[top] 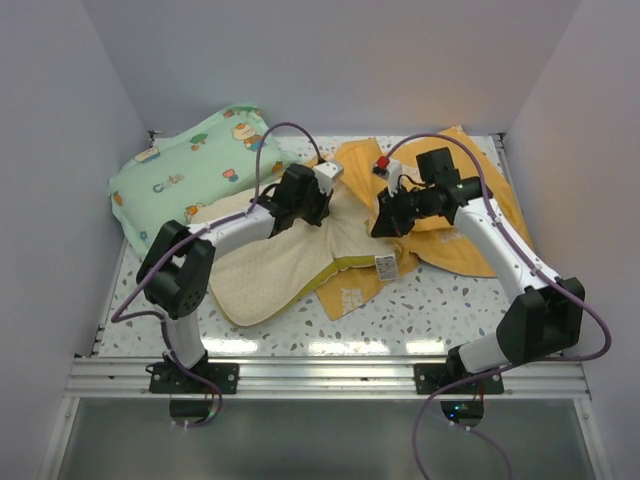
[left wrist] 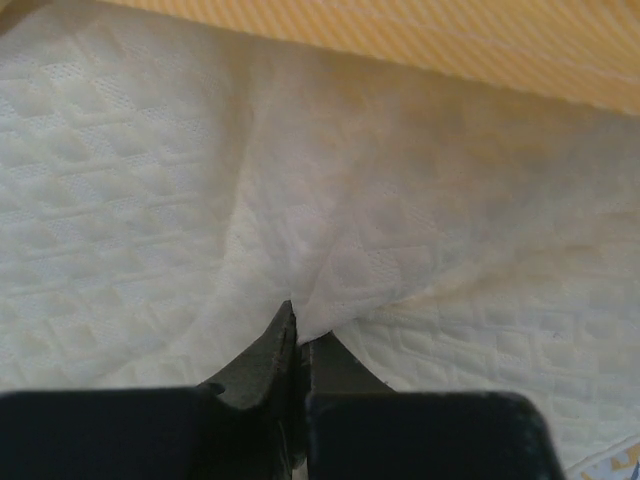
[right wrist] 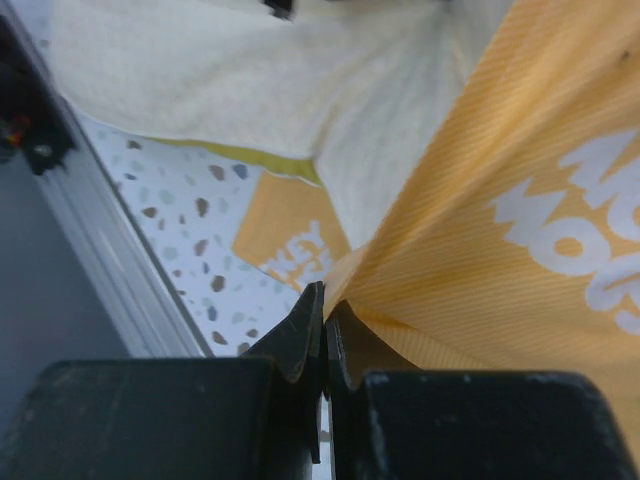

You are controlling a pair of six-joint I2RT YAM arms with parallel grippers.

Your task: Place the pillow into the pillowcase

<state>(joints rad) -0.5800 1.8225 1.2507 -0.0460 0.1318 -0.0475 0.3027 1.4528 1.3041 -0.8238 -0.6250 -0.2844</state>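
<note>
Two grippers are seen, and both are closed on cloth. The left gripper (left wrist: 297,318) is clamped on a small fold of the pillow (left wrist: 150,200), whose cream quilted cover is drawn up into a ridge at the fingertips. A band of the orange-yellow pillowcase (left wrist: 450,40) is seen just beyond that fold. The right gripper (right wrist: 322,300) is shut on an edge of the pillowcase, and the striped orange cloth is gathered to a point between its tips, with white lettering spread to the right.

From above, the two grippers are held near each other over the middle of the table (top: 440,310), the left one at the pillow's far edge. The pillow is laid slantwise from the near left toward the centre, and most of it is bare and outside the case. A corner of orange cloth is shown beneath its near edge, beside a small white label (top: 386,266). The rest of the pillowcase is crumpled at the far right, under the right arm. Whether the pillow's far end is inside the opening cannot be told. A mint-green cartoon-print pillow (top: 190,170) is lying at the far left corner.
</note>
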